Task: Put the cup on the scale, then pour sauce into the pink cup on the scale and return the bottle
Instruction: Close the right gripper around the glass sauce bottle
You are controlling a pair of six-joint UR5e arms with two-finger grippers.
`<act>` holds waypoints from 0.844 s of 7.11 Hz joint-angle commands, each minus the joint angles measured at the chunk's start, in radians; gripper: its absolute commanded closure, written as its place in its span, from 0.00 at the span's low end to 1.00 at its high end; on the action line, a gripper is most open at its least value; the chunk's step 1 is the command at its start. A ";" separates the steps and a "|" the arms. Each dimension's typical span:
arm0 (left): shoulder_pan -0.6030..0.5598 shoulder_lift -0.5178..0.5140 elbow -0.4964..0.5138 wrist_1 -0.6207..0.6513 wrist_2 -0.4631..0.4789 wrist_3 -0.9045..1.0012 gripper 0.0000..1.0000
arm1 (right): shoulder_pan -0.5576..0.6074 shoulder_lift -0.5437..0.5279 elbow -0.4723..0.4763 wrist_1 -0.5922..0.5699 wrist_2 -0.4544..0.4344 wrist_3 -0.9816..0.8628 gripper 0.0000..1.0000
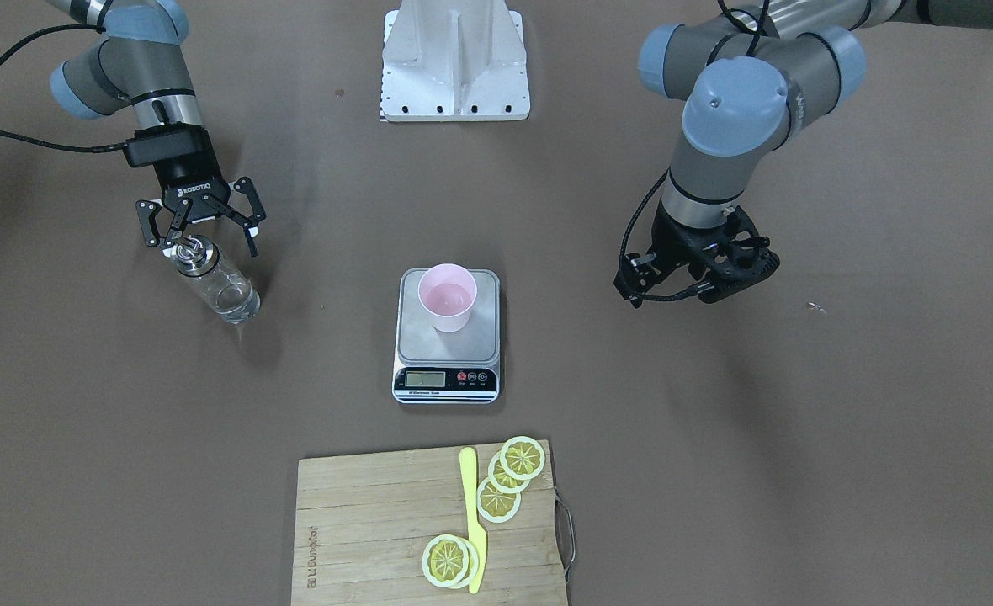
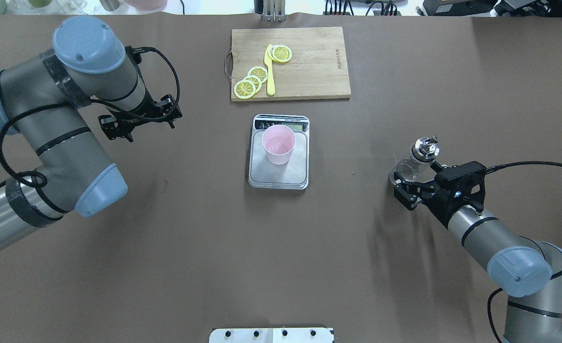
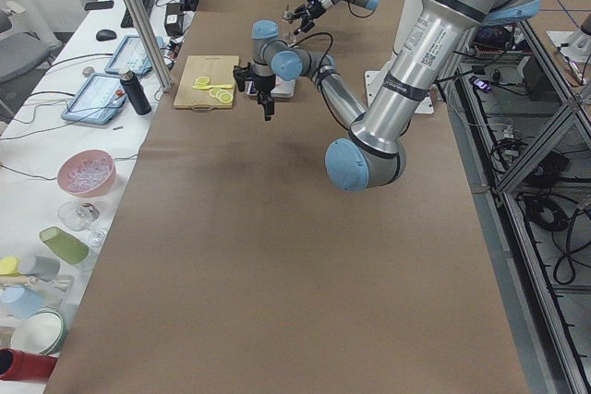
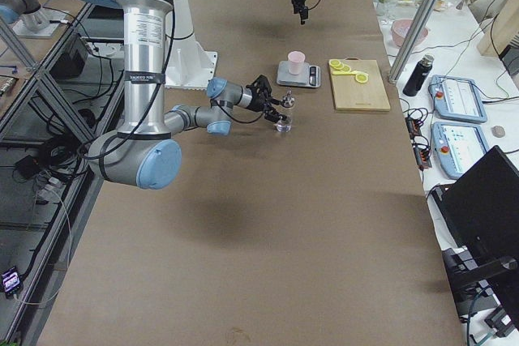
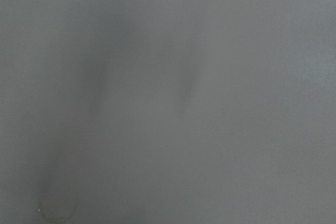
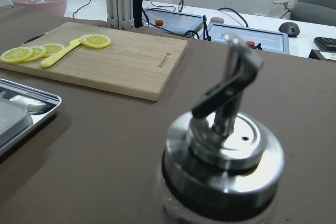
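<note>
Brown surface [image 1: 715,471], front-facing view: scale [image 1: 447,341] at centre, its display and lettering too small to read; cup [image 1: 447,296] upright about the middle of its platform. Right claw [image 1: 200,231], marked ROBOTIQ, spread wide about the metal cap of the bottle [image 1: 225,290], gripping nothing; bottle stands on the surface, well apart from the scale. Left claw [image 1: 711,273]: wide open. Cutting board [image 1: 379,522], burnt-in mark seems to read "joyoung"; lemon slices [image 1: 509,475] and yellow knife [image 1: 473,522] upon it.
Overhead view: same layout.
Right wrist view: spout cap close, blurred.
Left wrist view: blurred grey only.
</note>
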 commanded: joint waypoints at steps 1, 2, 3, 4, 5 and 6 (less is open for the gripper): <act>-0.001 -0.001 0.029 -0.043 0.000 0.000 0.01 | 0.023 0.013 -0.018 0.001 0.004 -0.003 0.05; -0.001 -0.001 0.029 -0.043 0.000 0.000 0.01 | 0.029 0.016 -0.020 -0.001 0.006 -0.003 0.06; -0.001 -0.001 0.029 -0.043 0.000 0.000 0.01 | 0.041 0.048 -0.042 -0.001 0.007 -0.002 0.06; -0.001 -0.001 0.029 -0.043 0.002 0.000 0.01 | 0.046 0.071 -0.064 0.001 0.007 -0.002 0.07; -0.001 -0.002 0.029 -0.043 0.002 0.000 0.01 | 0.049 0.073 -0.064 0.003 0.007 0.000 0.19; -0.001 -0.002 0.029 -0.043 0.000 0.000 0.01 | 0.049 0.071 -0.069 0.022 0.009 0.000 0.48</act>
